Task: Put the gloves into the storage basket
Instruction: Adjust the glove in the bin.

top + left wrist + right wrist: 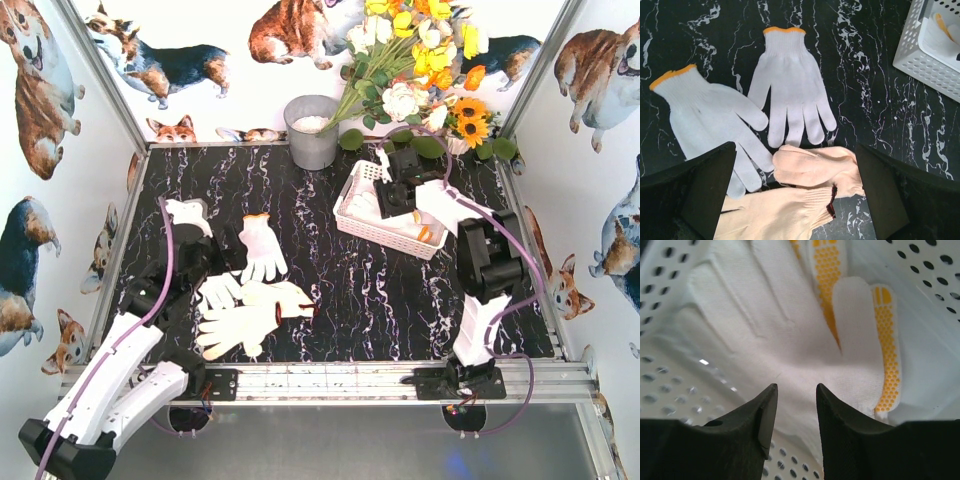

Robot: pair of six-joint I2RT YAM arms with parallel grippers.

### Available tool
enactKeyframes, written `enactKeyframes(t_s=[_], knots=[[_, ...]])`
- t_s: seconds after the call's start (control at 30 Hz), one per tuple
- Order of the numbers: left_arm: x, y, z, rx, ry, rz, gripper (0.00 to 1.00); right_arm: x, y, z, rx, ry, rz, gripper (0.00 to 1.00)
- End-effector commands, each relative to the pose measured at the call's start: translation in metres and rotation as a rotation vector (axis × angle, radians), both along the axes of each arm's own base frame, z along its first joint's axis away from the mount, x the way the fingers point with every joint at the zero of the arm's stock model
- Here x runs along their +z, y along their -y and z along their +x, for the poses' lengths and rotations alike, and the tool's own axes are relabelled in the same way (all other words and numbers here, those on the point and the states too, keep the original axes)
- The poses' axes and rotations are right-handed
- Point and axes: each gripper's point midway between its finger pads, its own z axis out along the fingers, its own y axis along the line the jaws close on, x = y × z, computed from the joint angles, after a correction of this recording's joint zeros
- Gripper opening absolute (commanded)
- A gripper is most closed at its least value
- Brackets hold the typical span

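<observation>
Several gloves lie on the left of the black marble table. Two are white with yellow cuffs (790, 85) (705, 115), and two cream ones (815, 167) (775, 215) overlap below them. From above, one white glove (263, 247) lies apart from the cream pile (240, 325). My left gripper (795, 200) hovers open by the white gloves, its fingers (705, 195) wide apart and holding nothing. The storage basket (350, 215) stands at the back right. My right gripper (796, 387) (402, 190) is down inside the storage basket (670, 385), its jaws a little apart, just above a yellow-dotted glove (790, 335).
A grey metal bucket (313, 130) stands at the back centre, with a bunch of artificial flowers (420, 60) to its right, behind the basket. Corgi-print walls close in three sides. An aluminium rail (330, 380) runs along the near edge.
</observation>
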Motion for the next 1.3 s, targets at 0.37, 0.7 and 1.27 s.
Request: enactKeyframes(t_s=[0.37,0.7,1.27], knots=[[0.005,-0.026,-0.011,0.134,-0.008,0.012,1.00,0.011,0.043,0.045,-0.240,0.158,-0.146,0.40],[0.008,-0.028,-0.015,0.137,0.001,0.002,1.00,-0.009,0.062,0.045,-0.275,0.091,-0.088,0.38],[0.007,-0.025,-0.018,0.138,-0.001,-0.030,1.00,-0.036,0.064,0.038,-0.239,0.003,-0.079,0.24]])
